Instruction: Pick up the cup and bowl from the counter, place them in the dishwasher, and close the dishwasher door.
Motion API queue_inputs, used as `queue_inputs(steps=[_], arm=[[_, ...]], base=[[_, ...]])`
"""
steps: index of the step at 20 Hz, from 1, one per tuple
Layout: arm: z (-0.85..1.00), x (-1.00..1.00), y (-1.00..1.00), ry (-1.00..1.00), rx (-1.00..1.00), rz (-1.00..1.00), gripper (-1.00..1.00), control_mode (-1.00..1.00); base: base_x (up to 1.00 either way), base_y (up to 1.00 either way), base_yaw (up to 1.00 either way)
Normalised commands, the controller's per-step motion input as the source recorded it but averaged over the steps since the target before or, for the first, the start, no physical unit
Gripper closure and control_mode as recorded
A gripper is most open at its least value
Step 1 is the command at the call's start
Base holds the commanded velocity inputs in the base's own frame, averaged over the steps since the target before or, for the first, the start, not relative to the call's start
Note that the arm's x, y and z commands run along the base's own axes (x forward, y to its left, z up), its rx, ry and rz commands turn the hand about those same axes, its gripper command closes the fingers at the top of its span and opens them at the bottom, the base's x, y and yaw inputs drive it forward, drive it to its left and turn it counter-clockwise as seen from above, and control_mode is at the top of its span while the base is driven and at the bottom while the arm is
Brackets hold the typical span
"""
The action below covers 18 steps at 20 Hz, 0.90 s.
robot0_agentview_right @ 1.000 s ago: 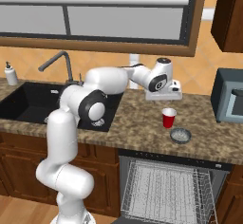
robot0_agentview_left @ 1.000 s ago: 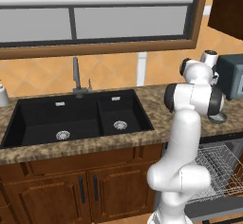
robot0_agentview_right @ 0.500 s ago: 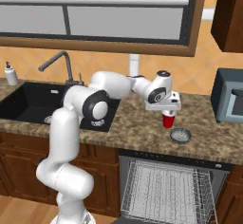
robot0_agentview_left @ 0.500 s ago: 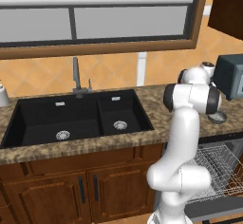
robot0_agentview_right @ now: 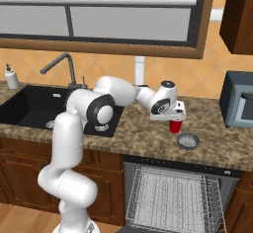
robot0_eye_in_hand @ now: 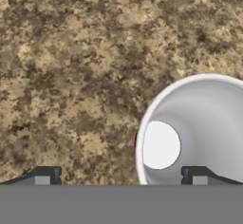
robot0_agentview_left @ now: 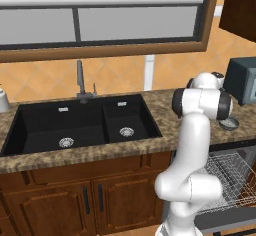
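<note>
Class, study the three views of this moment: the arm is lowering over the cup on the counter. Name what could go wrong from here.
1. In the hand view the cup sits off to one side of the open end effector, so one fingertip may land on its rim and tip it.
2. The bowl lies just beside the cup and could get knocked.

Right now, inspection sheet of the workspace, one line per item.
Surface: speckled granite counter with black double sink.
Job's things: red cup with white inside, upright; grey bowl beside it; dishwasher open, wire rack showing, door down.
Clutter: soap bottle, microwave.
Gripper: gripper open above the cup, off-centre, holding nothing.
Cables: nothing seen.
Surroundings: window, wooden cabinets, faucet.
</note>
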Motion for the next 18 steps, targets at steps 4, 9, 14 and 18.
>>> queue_inputs(steps=[4,9,14,18], arm=[[0.00,0.00,0.00,0.00,0.00,0.00,-1.00,-1.00],[0.00,0.00,0.00,0.00,0.00,0.00,1.00,-1.00],[0.00,0.00,0.00,0.00,0.00,0.00,1.00,-1.00],[0.00,-0.01,0.00,0.00,0.00,0.00,1.00,-1.00]], base=[[0.00,0.00,0.00],[0.00,0.00,0.00],[0.00,0.00,0.00],[0.00,0.00,0.00]])
